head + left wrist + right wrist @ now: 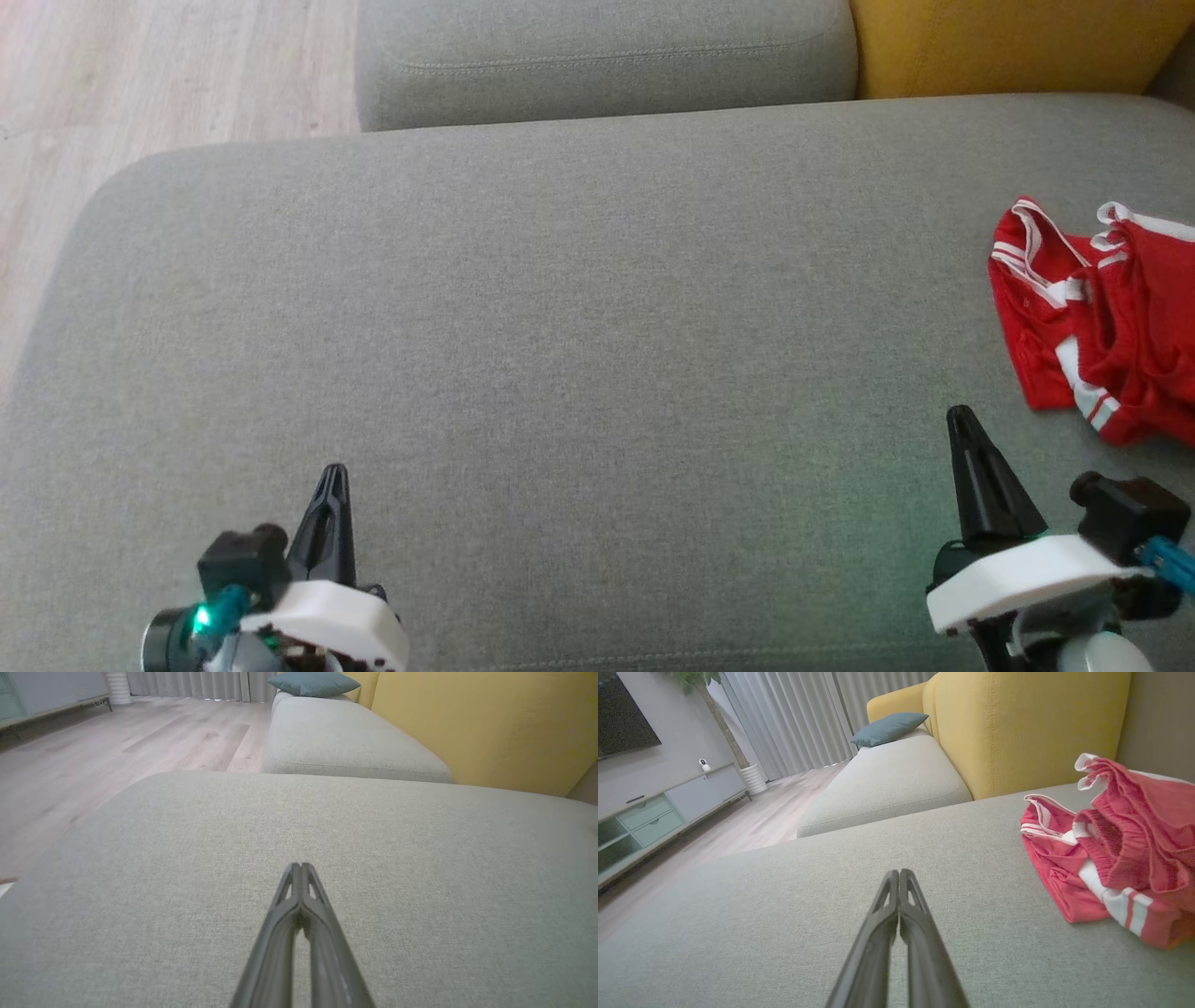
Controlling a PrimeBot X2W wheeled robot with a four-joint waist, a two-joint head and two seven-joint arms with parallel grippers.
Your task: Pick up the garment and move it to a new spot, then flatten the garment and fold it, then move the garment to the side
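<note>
The garment [1097, 322] is a red piece with white stripes, lying crumpled at the right edge of the grey sofa cushion [560, 308]; in the right wrist view the garment [1115, 858] bunches up at the right. My right gripper [960, 415] is shut and empty, a short way in front and to the left of the garment, its tips [899, 872] pressed together above the cushion. My left gripper [333, 471] is shut and empty at the lower left, far from the garment, its fingers [301, 865] closed over bare cushion.
A second grey cushion [607, 56] lies beyond the first, beside a yellow sofa back [1018, 42]. Wooden floor [140, 84] lies off the cushion's left edge. A teal pillow [889, 728], curtains and a low cabinet [658, 812] stand further off.
</note>
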